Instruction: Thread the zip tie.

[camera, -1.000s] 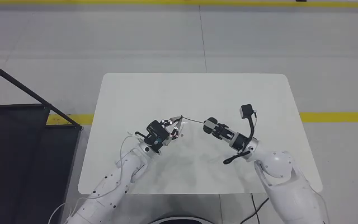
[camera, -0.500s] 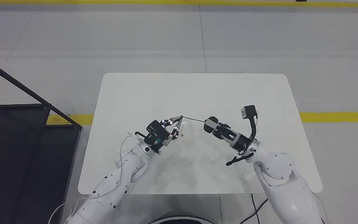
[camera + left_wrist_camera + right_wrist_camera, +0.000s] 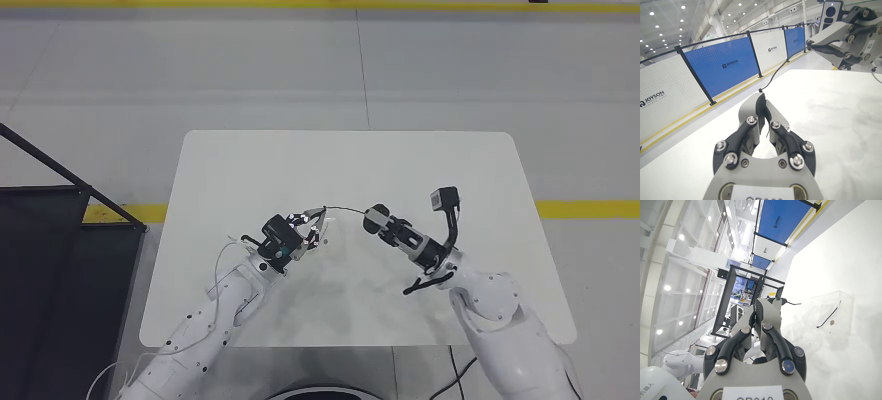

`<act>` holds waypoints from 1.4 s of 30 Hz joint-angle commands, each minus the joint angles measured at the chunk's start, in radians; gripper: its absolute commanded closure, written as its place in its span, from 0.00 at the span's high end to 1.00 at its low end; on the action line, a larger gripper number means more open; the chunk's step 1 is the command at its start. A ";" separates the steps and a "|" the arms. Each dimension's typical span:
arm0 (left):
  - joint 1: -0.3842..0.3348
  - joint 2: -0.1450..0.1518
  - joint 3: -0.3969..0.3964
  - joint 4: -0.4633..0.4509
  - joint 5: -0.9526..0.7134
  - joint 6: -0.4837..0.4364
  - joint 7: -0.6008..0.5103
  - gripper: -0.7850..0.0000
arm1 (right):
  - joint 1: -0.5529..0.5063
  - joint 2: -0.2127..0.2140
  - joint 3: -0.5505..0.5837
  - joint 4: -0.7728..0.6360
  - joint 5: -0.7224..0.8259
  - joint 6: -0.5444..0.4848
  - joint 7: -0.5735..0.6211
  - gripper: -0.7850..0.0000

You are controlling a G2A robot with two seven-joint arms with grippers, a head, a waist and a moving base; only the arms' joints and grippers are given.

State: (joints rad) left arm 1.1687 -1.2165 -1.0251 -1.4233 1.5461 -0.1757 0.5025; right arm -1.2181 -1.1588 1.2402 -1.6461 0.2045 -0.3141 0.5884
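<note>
Zip tie (image 3: 776,73): we are holding it aloft over the bench (image 3: 829,113), left pincer (image 3: 762,98) clamping the head end, right pincer (image 3: 810,46) clamping the tail. Step: pre-threading alignment; next, likely, curling tail into head.

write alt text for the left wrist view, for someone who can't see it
The left hand, shut, pinches a thin black zip tie near one end, above a white table. It curves away to the right hand, which is shut on its other end.
</note>
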 commanded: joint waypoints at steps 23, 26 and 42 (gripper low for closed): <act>0.025 -0.003 -0.014 -0.031 0.036 0.052 -0.003 0.00 | 0.012 0.001 -0.014 -0.012 -0.121 0.062 0.026 0.00; 0.029 -0.004 -0.014 -0.032 0.059 0.073 0.009 0.00 | 0.013 0.002 -0.014 -0.016 -0.136 0.073 0.029 0.00; 0.031 -0.013 -0.010 -0.015 0.131 0.111 0.051 0.00 | 0.032 0.001 -0.035 -0.026 -0.208 0.149 0.034 0.00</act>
State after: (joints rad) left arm 1.1997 -1.2289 -1.0350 -1.4376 1.6760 -0.0662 0.5527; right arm -1.1884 -1.1575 1.2081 -1.6701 0.0058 -0.1782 0.6256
